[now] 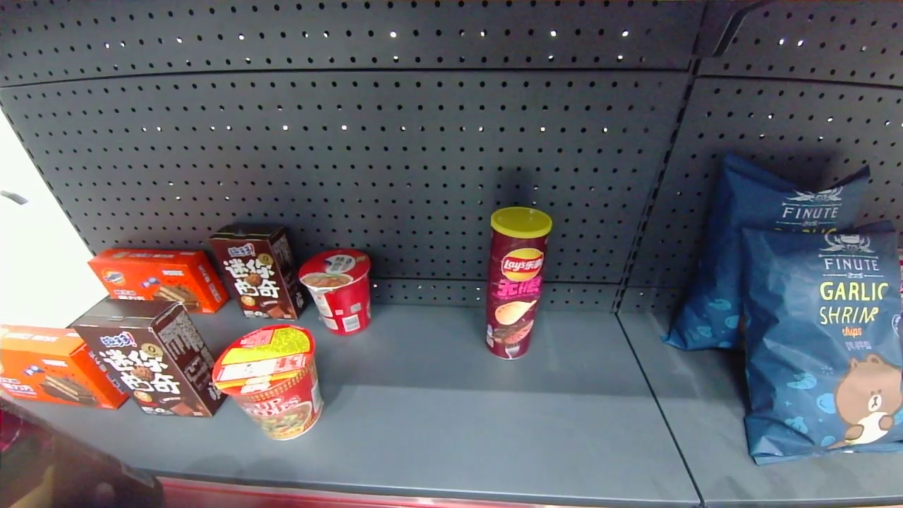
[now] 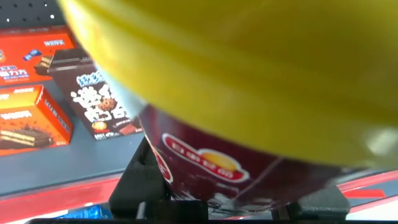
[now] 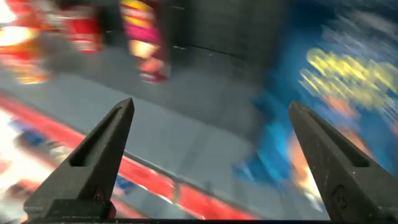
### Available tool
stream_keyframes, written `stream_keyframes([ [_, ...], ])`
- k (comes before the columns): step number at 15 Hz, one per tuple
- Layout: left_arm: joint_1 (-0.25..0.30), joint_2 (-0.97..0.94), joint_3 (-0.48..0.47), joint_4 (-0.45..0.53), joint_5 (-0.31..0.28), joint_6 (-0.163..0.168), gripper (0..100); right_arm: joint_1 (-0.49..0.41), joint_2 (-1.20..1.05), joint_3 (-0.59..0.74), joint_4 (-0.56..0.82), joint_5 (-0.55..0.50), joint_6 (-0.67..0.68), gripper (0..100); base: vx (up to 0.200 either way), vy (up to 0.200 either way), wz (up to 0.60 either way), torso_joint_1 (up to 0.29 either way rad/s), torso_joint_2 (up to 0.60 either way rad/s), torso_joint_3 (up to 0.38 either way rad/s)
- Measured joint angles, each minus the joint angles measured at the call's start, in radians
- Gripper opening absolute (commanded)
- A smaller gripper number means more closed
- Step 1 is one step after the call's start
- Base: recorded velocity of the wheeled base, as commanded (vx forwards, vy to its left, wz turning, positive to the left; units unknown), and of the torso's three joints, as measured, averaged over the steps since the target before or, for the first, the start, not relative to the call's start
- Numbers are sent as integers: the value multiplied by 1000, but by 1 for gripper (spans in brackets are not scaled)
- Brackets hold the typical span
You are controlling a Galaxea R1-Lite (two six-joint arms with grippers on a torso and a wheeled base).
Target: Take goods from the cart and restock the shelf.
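Note:
Close against the left wrist camera is a maroon chip can [image 2: 217, 168] with a yellow lid [image 2: 249, 68], and my left gripper [image 2: 230, 202] is shut on it, its dark fingers [image 2: 140, 183] on either side of the body. This gripper is in front of the shelf's left end, near the brown and orange boxes. A matching chip can [image 1: 518, 282] stands upright at the middle of the grey shelf [image 1: 458, 409]. My right gripper [image 3: 211, 155] is open and empty in front of the shelf's red front edge [image 3: 149, 177], facing that can [image 3: 146, 43] and the blue bags [image 3: 336, 87].
On the shelf's left stand two orange boxes [image 1: 159, 279], two brown boxes [image 1: 152, 367] and two red cup noodles [image 1: 271, 381]. Two blue chip bags [image 1: 818, 339] lean at the right. Bare shelf lies around the standing can. A pegboard wall [image 1: 395, 155] backs the shelf.

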Motion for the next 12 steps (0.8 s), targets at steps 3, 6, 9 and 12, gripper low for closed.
stream_keyframes([
  [3,-2,23,-8,-1,0,0,0,92,210,-98,-70,21,-7,100,0,0,0,0,0,0],
  [6,-2,32,-12,-1,-1,0,0,118,400,-135,-262,43,-9,100,0,0,0,0,0,0],
  [9,-2,41,-6,-1,-2,1,0,129,549,-161,-334,95,-50,100,0,0,0,0,0,0],
  [12,-2,44,-2,-1,-1,1,0,134,677,-209,-361,143,-104,100,0,0,0,0,0,0],
])
